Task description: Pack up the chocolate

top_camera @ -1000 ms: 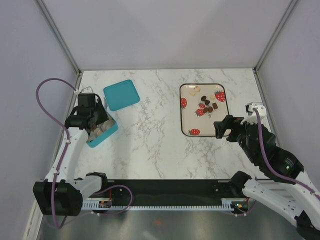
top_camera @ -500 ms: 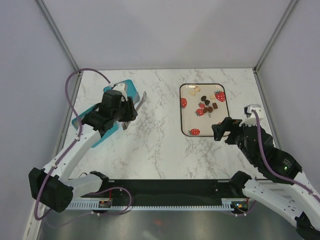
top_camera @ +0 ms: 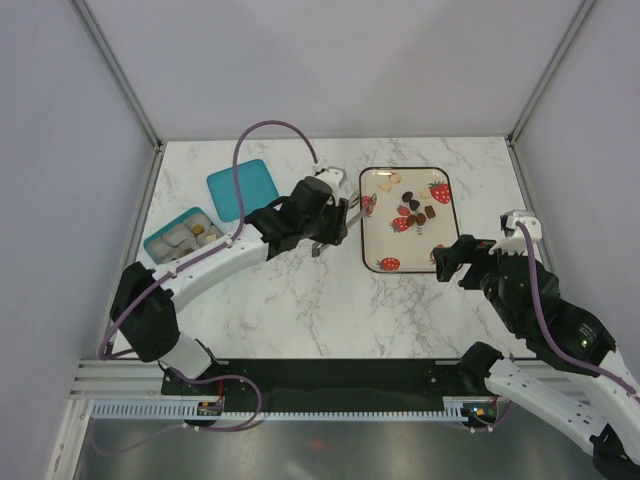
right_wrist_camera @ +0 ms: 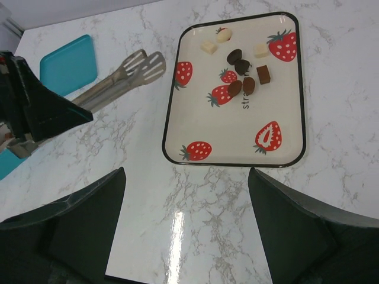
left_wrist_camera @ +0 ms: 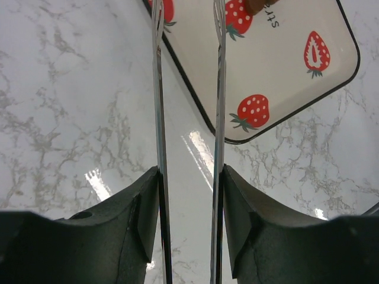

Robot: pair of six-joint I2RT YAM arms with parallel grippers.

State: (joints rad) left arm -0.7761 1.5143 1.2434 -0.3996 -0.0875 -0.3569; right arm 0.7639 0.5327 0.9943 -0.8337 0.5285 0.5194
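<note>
**Container.** A teal container (top_camera: 153, 246) sits at the left of the marble table (top_camera: 300, 310). It holds several pieces of chocolate, cream and brown. Its flat teal lid (top_camera: 243, 188) lies separately on the table, just to the far right of it.

**Left arm.** The arm extends rightward across the table, past the lid, towards the tray. The left gripper (top_camera: 325, 225) is partly closed on a pair of silver tongs (left_wrist_camera: 157, 89). One blade rests against the inner face of each finger, and the two blades stand apart. The tong tips are at the left rim of the tray, at its far half. In the left wrist view, one blade lies over the table and the other over the tray. Whether the tips touch the surface cannot be told.

**Tray.** A cream tray (top_camera: 410, 250) with a black rim and red strawberry prints lies right of centre. The chocolate (top_camera: 415, 208) is grouped in its far half: cream pieces nearest the far rim, dark and mid brown pieces just nearer, some lying on the prints. The near half carries prints only.

**Right arm.** The right gripper (top_camera: 452, 258) is beside the near right corner of the tray. Its fingers are spread wide and hold nothing.
</note>
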